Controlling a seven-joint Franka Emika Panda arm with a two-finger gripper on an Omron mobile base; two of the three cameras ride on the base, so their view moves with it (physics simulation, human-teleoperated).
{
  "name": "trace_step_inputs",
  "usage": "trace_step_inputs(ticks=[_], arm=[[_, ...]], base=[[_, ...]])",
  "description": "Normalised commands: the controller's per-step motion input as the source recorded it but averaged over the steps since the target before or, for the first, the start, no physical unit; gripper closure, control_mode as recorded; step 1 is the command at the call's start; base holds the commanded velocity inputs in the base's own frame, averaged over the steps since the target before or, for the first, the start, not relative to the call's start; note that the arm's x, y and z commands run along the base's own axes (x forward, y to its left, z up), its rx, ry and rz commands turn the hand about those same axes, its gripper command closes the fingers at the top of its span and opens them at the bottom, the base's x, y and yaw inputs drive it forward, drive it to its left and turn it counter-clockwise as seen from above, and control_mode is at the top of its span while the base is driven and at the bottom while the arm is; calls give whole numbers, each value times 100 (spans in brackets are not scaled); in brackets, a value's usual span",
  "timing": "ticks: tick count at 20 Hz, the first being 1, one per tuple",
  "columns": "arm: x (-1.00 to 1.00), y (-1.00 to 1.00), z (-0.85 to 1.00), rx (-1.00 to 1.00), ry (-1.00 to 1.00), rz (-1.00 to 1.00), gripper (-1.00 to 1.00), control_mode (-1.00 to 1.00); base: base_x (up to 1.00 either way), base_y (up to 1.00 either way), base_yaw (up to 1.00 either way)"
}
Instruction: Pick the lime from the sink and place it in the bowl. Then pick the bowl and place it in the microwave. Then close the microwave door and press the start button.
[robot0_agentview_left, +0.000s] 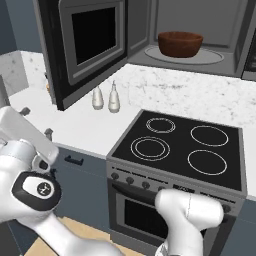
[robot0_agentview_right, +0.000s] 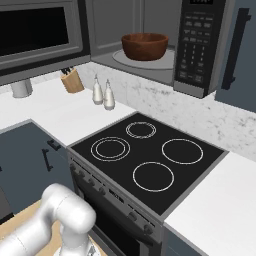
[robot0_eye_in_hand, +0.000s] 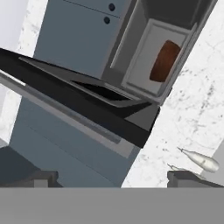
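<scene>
The dark brown bowl (robot0_agentview_left: 180, 44) (robot0_agentview_right: 145, 46) (robot0_eye_in_hand: 165, 61) stands on the round glass tray inside the open microwave (robot0_agentview_left: 200, 20) (robot0_agentview_right: 197, 45) (robot0_eye_in_hand: 146, 48). The microwave door (robot0_agentview_left: 90, 45) (robot0_agentview_right: 35, 35) (robot0_eye_in_hand: 87, 105) is swung wide open to the left. My gripper (robot0_agentview_left: 36, 122) (robot0_eye_in_hand: 114, 178) is open and holds nothing. It hangs low over the counter, below and left of the door, and looks up at the door's underside. The lime is hidden and the sink is out of view.
A black four-burner stovetop (robot0_agentview_left: 180, 142) (robot0_agentview_right: 147, 155) lies under the microwave, with an oven front below. Two white shakers (robot0_agentview_left: 106, 97) (robot0_agentview_right: 102, 93) (robot0_eye_in_hand: 201, 161) stand on the white counter, and a knife block (robot0_agentview_right: 72, 80) and a grey canister (robot0_agentview_right: 21, 88) lie further left.
</scene>
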Motion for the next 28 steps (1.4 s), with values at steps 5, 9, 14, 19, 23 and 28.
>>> trace_step_inputs(ticks=[5,9,14,19,23,28], arm=[[65,22,-21,0,-9,0,-100,-100],[67,19,-23,0,-13,0,-100,-100],[59,0,-6,1,-10,-1,-100,-100],[47,-17,0,6,-8,0,-100,-100],[64,-3,-6,8,-3,0,-100,-100],[66,-1,-10,10,-5,0,-100,-100]], base=[[0,0,0],[0,0,0],[0,0,0],[0,0,0],[0,0,0],[0,0,0]])
